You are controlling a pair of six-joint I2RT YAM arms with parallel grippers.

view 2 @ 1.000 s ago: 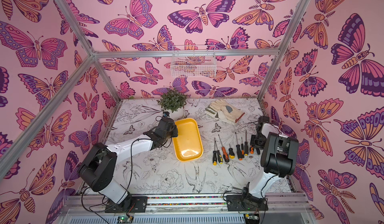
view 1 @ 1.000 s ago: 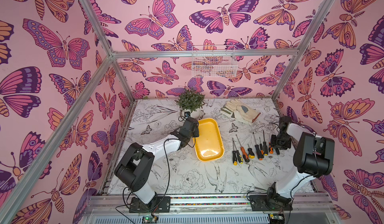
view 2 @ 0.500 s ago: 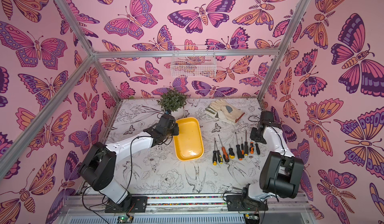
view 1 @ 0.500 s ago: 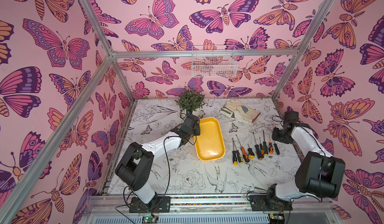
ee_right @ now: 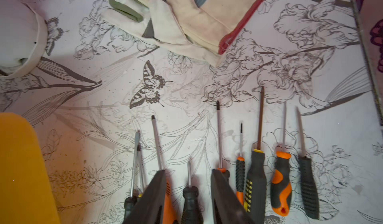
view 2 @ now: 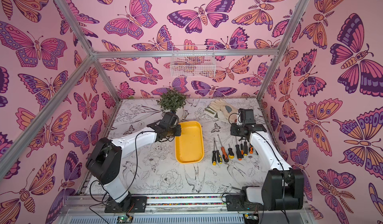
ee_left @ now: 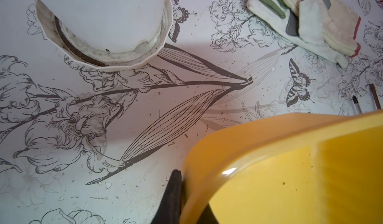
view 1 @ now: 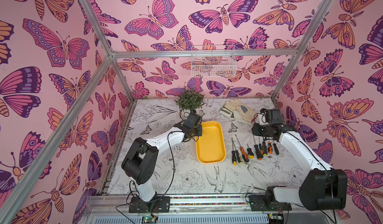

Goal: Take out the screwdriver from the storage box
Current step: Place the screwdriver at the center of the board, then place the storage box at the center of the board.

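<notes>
The yellow storage box sits at the center of the flower-printed tabletop in both top views, showing only its bare yellow floor, its long sides running from the foreground toward the back wall. The left gripper meets the box at its upper left corner. The left wrist view shows its fingers clamped on the raised rim, 1 black finger outside the wall and the other inside it. The screwdrivers are outside the box: they lie in a row on the tabletop just right of it, handles toward the foreground and tips toward the back. 9 can be counted in the right wrist view, with black, orange and yellow-marked handles. The right gripper hangs over that row, its 2 fingers spread apart with nothing clamped between them. A stubby black-handled screwdriver shows in the gap, and the fingers touch no handle. A pair of pale work gloves lies at the upper right of the tabletop, beyond the tips. A potted plant stands at the back, just above the box's upper left corner in the frame. A white wire basket hangs on the butterfly-papered back wall.
</notes>
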